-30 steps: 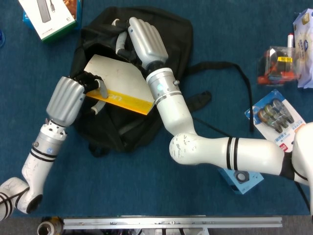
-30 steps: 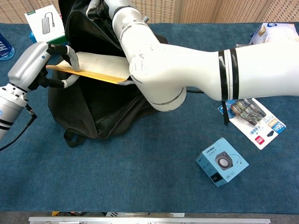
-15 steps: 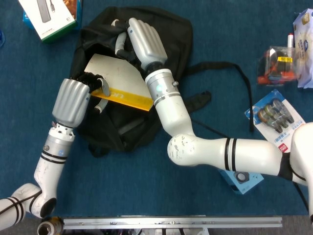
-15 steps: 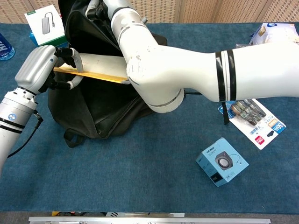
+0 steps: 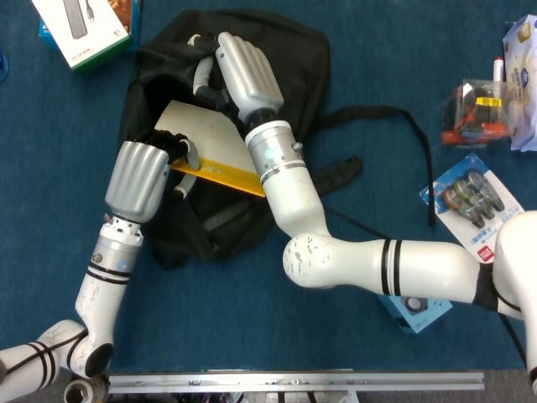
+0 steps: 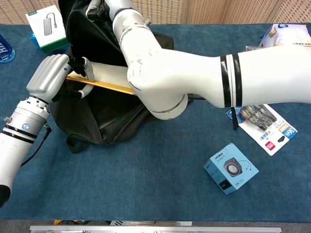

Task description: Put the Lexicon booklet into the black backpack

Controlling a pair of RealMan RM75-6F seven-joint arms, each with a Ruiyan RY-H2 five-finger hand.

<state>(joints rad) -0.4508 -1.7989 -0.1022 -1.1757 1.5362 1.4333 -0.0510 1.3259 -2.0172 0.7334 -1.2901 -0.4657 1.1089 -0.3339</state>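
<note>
The black backpack (image 5: 277, 50) (image 6: 104, 114) lies on the blue table with its mouth pulled open. My right hand (image 5: 243, 71) grips the upper edge of the opening; in the chest view only its fingers (image 6: 93, 6) show at the top. My left hand (image 5: 143, 176) (image 6: 51, 77) pinches the left end of the Lexicon booklet (image 5: 205, 138) (image 6: 109, 77), white with a yellow band. The booklet lies flat across the bag's mouth, and its right end is hidden under my right forearm.
A green-and-white box (image 5: 84, 29) (image 6: 48, 22) lies left of the bag. A blue speaker box (image 6: 231, 167), a blister pack of small items (image 5: 470, 201) (image 6: 265, 121), an orange packet (image 5: 478, 109) and a white bag (image 5: 520, 50) lie at the right. The bag's strap (image 5: 403, 126) trails rightward.
My left hand has carried the booklet to the right, further over the bag's opening. My right hand has stayed on the bag's rim.
</note>
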